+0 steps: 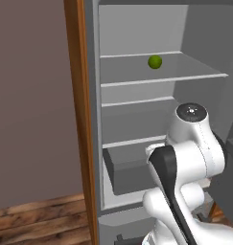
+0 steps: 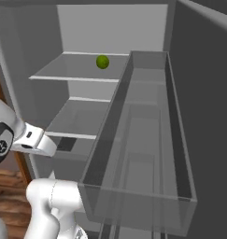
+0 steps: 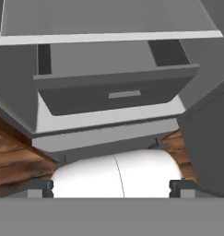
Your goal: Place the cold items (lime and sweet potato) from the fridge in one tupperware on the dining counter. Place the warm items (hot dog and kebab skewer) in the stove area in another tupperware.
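A small, round, green lime is sitting alone on the upper shelf of the open fridge, resting about halfway to the back of that shelf and roughly midway across it. In the right base view the lime is showing as a smooth yellow-green ball lying on the same upper shelf, well clear of the fridge's rear wall and just left of the door bin's far end.

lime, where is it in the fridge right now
The lime sits alone on the upper glass shelf of the open fridge, about halfway back. In the right base view it lies just left of the door bin.
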Robot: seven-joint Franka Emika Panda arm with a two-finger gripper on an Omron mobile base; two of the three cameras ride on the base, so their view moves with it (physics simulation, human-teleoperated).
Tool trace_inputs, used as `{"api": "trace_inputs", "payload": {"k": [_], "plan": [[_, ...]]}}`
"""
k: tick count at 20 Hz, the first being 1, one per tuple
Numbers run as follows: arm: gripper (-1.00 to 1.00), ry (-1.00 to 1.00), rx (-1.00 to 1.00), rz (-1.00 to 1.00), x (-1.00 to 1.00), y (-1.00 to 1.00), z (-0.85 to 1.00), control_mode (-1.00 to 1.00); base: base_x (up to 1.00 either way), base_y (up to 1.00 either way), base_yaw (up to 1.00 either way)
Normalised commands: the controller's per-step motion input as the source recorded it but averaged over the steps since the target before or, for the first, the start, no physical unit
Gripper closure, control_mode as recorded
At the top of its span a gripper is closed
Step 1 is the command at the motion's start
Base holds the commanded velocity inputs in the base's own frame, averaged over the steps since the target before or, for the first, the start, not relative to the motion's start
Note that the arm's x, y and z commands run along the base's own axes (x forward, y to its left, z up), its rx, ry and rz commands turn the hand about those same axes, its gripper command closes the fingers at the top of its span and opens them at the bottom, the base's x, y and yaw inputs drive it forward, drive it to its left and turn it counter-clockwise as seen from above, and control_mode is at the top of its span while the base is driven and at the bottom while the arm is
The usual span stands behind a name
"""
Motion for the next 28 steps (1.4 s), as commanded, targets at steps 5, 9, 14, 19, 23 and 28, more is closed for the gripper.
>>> {"api": "trace_inputs", "payload": {"k": [5, 9, 14, 19, 23, 28], "plan": [[-1.00, -0.11, 0.01, 0.21, 0.55, -0.45, 0.53, -1.00, 0.00, 0.00, 0.00], [-1.00, -0.08, 0.00, 0.09, 0.37, -0.38, 0.81, -1.00, 0.00, 0.00, 0.00], [-1.00, 0.00, 0.00, 0.00, 0.55, -0.16, 0.71, -1.00, 0.00, 0.00, 0.00], [-1.00, 0.05, 0.00, 0.00, 0.80, -0.04, 0.60, -1.00, 0.00, 0.00, 0.00], [-1.00, -0.11, 0.00, 0.00, 0.60, -0.02, 0.43, -1.00, 0.00, 0.00, 0.00], [-1.00, -0.09, 0.00, 0.00, 0.54, -0.14, 0.35, -1.00, 0.00, 0.00, 0.00]]}}
